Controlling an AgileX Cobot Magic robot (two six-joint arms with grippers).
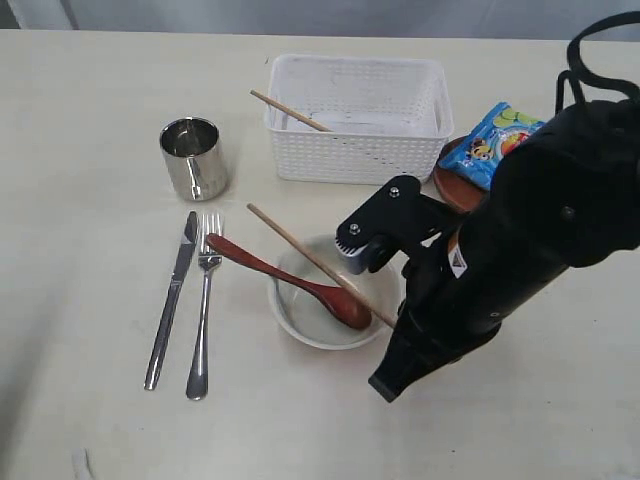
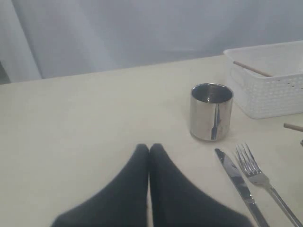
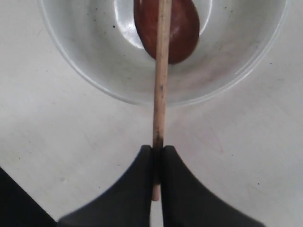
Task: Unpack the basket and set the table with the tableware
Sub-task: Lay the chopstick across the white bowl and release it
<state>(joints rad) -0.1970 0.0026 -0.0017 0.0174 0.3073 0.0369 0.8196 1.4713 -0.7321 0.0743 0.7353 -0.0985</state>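
My right jaws are pinching one end of a thin wooden chopstick [image 3: 161, 85], which shows as a pale strip between the two black pads. From the grip the stick runs across the off-white round bowl [image 3: 85, 61] and over the scoop of the reddish-brown wooden spoon [image 3: 182, 28] lying in it. My left jaws are pressed together with nothing between them, above bare pale cream tabletop [image 2: 71, 118].

In the exterior view the bowl [image 1: 310, 322] sits at centre frame, with the spoon handle [image 1: 250, 262] sticking out over its rim toward the left. Left of the bowl, the steel fork [image 1: 204, 310] and steel knife [image 1: 172, 300] lie side by side, and the shiny steel cup [image 1: 195, 158] stands upright above them. The white lattice plastic basket [image 1: 350, 155] is at upper centre, with a second wooden chopstick [image 1: 290, 112] leaning over its left rim. Just right of the basket, a blue chips bag [image 1: 500, 140] lies on a brown round plate [image 1: 455, 190], both partly hidden by my right arm.
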